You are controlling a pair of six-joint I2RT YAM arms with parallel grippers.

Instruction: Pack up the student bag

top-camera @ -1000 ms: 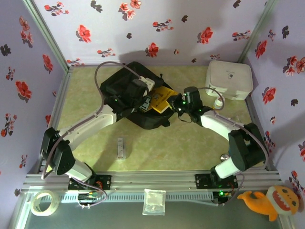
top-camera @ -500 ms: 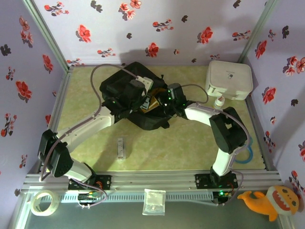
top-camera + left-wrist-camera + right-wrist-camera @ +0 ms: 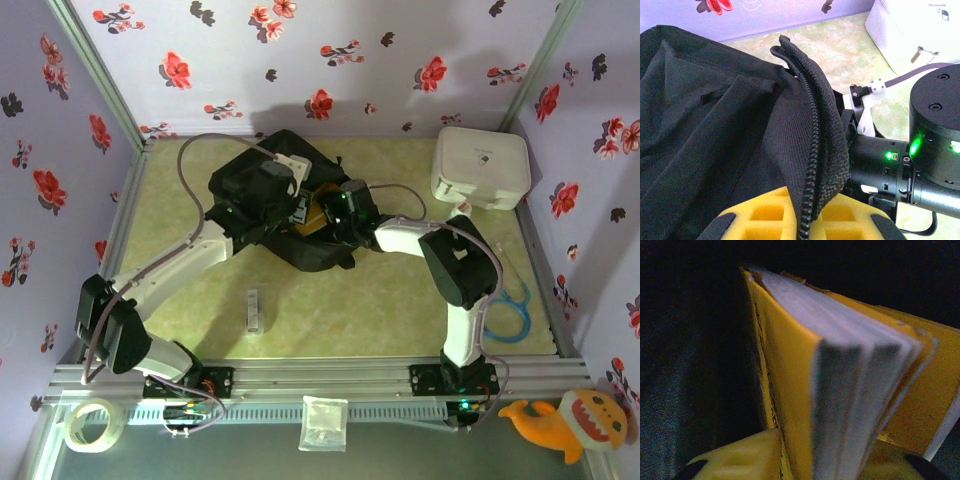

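Note:
The student bag lies at the back middle of the table, black fabric with its zip edge lifted. My left gripper is shut on that zip edge and holds the opening up. My right gripper reaches into the opening from the right. In the right wrist view a yellow book stands between its fingers in the dark inside of the bag, its pages fanned apart. Both fingers lie close against the book; whether they still press it I cannot tell. A sliver of the yellow book shows at the bag's mouth.
A white rounded hard case stands at the back right. A blue cable loop lies by the right wall. A small grey piece lies on the mat in front. The right arm's wrist crowds the left gripper's right side.
My right arm has pushed left into the bag's mouth, carrying the yellow book mostly inside. Its forearm has swung up off the blue cable loop. My left gripper has kept its hold on the zip edge.

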